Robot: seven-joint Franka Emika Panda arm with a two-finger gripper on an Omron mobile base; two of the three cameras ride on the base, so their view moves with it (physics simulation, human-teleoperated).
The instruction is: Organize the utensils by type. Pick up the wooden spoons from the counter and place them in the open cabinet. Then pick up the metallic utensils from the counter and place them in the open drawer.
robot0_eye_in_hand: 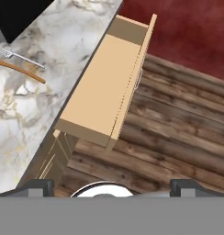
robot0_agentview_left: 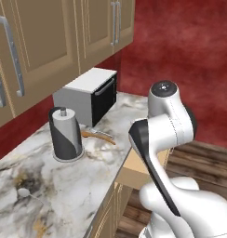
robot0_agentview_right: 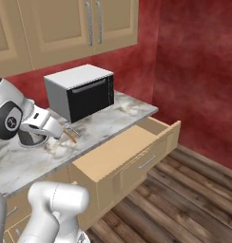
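Observation:
My gripper (robot0_eye_in_hand: pixel 111 187) hangs open and empty, high over the wooden floor just off the front of the open drawer (robot0_eye_in_hand: pixel 102 87). The drawer's pale bottom (robot0_agentview_right: pixel 120 149) is bare. On the marble counter (robot0_eye_in_hand: pixel 49 105), an orange-brown wooden spoon (robot0_eye_in_hand: pixel 19 69) lies in front of the toaster, with a silver-grey metal fork (robot0_eye_in_hand: pixel 19 56) right beside it. The same wooden spoon (robot0_agentview_left: pixel 97 135) shows next to the paper-towel holder. A metal spoon (robot0_agentview_left: pixel 26 192) lies apart at the counter's near left. The open cabinet is out of view.
A grey toaster oven (robot0_agentview_right: pixel 82 92) stands at the back of the counter. A dark paper-towel holder (robot0_agentview_left: pixel 65 135) stands left of the wooden spoon. Shut wall cabinets (robot0_agentview_left: pixel 50 42) hang above. A red wall (robot0_agentview_right: pixel 198 71) closes the right side beyond the drawer.

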